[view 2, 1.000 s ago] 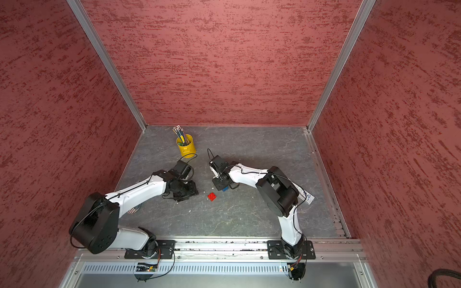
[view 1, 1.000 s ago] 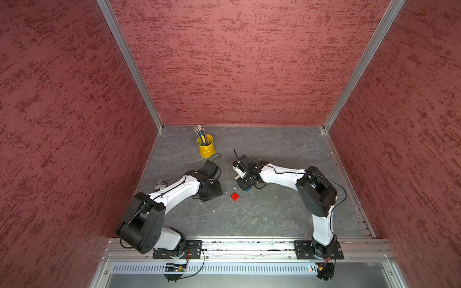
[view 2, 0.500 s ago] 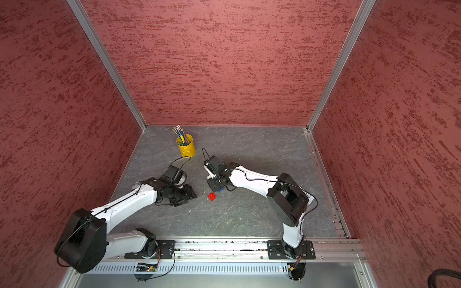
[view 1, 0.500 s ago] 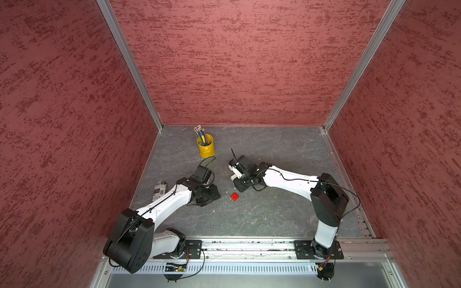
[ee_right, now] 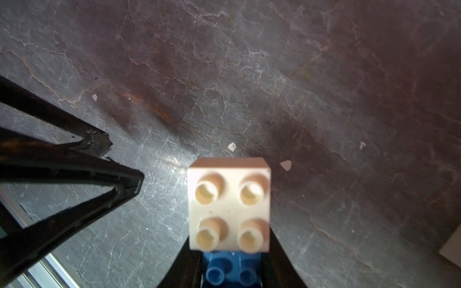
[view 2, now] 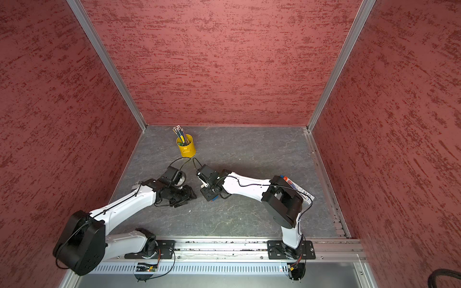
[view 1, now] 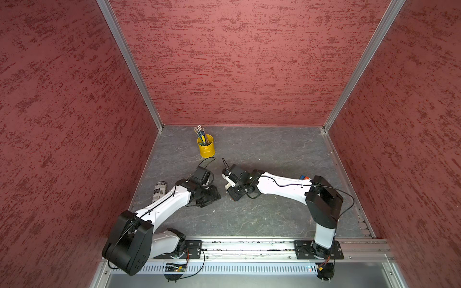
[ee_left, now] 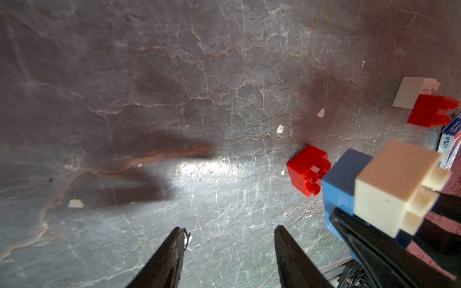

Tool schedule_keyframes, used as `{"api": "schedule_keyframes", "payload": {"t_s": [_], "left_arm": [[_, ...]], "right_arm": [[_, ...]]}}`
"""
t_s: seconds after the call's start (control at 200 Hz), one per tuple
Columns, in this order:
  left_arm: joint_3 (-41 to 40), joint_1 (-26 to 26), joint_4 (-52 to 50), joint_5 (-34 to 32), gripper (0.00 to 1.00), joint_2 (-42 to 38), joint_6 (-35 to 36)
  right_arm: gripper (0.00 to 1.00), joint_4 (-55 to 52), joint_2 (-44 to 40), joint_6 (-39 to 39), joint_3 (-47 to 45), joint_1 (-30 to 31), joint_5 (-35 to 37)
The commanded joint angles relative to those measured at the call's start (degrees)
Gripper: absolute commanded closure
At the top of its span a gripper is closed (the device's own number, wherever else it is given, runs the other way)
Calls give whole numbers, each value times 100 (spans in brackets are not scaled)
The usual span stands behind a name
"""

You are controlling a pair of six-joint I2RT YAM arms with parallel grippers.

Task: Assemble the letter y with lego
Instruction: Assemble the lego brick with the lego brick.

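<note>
Two bricks [ee_right: 228, 204], white on blue, in right end effector [view 1: 235, 195]; left end effector [ee_left: 230, 229] agape.

There are a cream-white square plastic brick [ee_right: 229, 204], a blue studded plastic brick [ee_right: 229, 272], a small red plastic brick [ee_left: 303, 169], and a dark-grey, pale-veined stone-look tabletop [ee_left: 174, 74].

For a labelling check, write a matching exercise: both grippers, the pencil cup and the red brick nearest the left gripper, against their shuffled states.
1 left gripper
2 right gripper
3 yellow pencil cup
4 red brick nearest the left gripper

A shut on the blue brick
B lies loose on the table
C open, holding nothing
D stands upright near the back wall

Pairs: 1-C, 2-A, 3-D, 4-B
</note>
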Motion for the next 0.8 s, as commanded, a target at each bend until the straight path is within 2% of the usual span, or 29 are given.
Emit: {"api": "schedule_keyframes", "payload": {"t_s": [0.0, 0.797], "left_arm": [[-76, 34, 83, 73, 40, -98, -15], [-107, 38, 108, 28, 40, -41, -42]], "right_arm": [[69, 35, 118, 11, -18, 15, 182], [70, 52, 396, -171, -98, 15, 345]]}}
